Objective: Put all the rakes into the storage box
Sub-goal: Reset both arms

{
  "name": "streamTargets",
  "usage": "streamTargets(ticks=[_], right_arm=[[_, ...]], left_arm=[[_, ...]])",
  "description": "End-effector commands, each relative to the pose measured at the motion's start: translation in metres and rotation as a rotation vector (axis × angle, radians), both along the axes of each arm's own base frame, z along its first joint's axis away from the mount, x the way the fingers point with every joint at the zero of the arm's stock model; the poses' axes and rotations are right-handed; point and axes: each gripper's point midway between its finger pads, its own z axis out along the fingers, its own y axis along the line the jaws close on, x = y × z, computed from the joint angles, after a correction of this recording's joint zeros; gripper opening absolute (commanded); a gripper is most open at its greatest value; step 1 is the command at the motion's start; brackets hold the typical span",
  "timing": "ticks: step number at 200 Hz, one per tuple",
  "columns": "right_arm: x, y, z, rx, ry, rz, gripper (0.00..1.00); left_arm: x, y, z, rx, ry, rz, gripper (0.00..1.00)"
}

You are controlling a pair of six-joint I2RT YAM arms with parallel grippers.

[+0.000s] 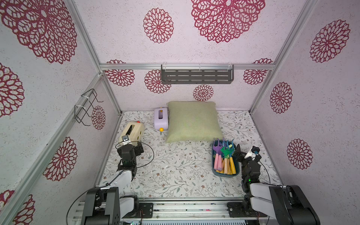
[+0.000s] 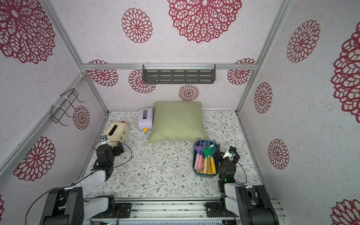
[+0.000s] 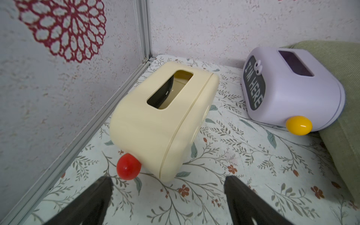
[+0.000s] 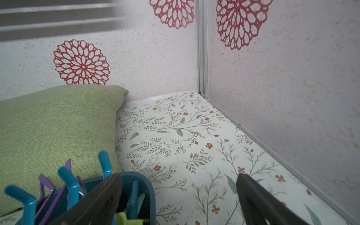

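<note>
Teal plastic storage box (image 1: 213, 165), just in front of the green cushion (image 1: 192, 120), already holds a green-headed rake (image 1: 226, 151) atop other toy tools, and the left end effector (image 3: 167, 181) and right end effector (image 4: 178, 185) both gape wide, empty, so little seems left.

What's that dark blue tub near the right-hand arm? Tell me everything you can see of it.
The storage box is a shallow dark teal tub, plastic by its look, rectangular with rounded corners. It lies flat on the floral table, just before a near corner of the green cushion, packed with toy garden tools: handles toward the robot, prongs over the far rim. The right gripper hangs open beside it; contact cannot be told.
</note>
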Motion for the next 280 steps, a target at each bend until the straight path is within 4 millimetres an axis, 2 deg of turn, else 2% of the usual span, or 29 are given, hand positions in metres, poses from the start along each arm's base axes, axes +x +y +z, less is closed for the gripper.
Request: streamTargets(ticks=[1,29,69,99,111,115,134,166,196,222,280], right_arm=[[-0.005,-0.001,0.022,-0.038,-0.097,-0.010,0.99],[0.001,0.010,0.023,-0.060,-0.095,0.042,0.99],[0.002,0.013,0.024,-0.076,-0.093,0.052,0.99],[0.007,0.013,0.023,-0.098,-0.082,0.040,0.99],[0.005,0.010,0.020,-0.107,-0.089,0.022,0.99],[0.004,0.009,0.026,-0.105,-0.120,0.014,0.99],[0.004,0.009,0.021,-0.119,-0.132,0.019,0.99],[0.019,0.013,0.007,-0.120,-0.077,0.053,0.99],[0.018,0.009,0.007,-0.109,-0.079,0.036,0.99],[0.021,0.008,0.004,-0.106,-0.059,0.029,0.99],[0.022,0.008,0.005,-0.107,-0.060,0.028,0.99]], left_arm=[[0.008,0.001,0.018,0.030,-0.089,-0.023,0.97],[0.016,-0.003,0.019,0.042,-0.099,-0.053,0.97],[0.033,-0.011,0.019,0.060,-0.116,-0.119,0.97],[0.030,-0.015,0.015,0.090,-0.195,-0.154,0.97],[0.032,-0.020,0.011,0.094,-0.188,-0.187,0.97],[0.033,-0.022,0.009,0.094,-0.179,-0.198,0.97],[0.040,-0.030,0.001,0.095,-0.141,-0.255,0.97],[0.049,-0.014,-0.006,0.074,-0.115,-0.177,0.97],[0.050,-0.009,-0.007,0.065,-0.106,-0.150,0.97],[0.051,0.004,-0.008,0.055,-0.084,-0.072,0.97],[0.051,0.004,-0.009,0.052,-0.083,-0.071,0.97]])
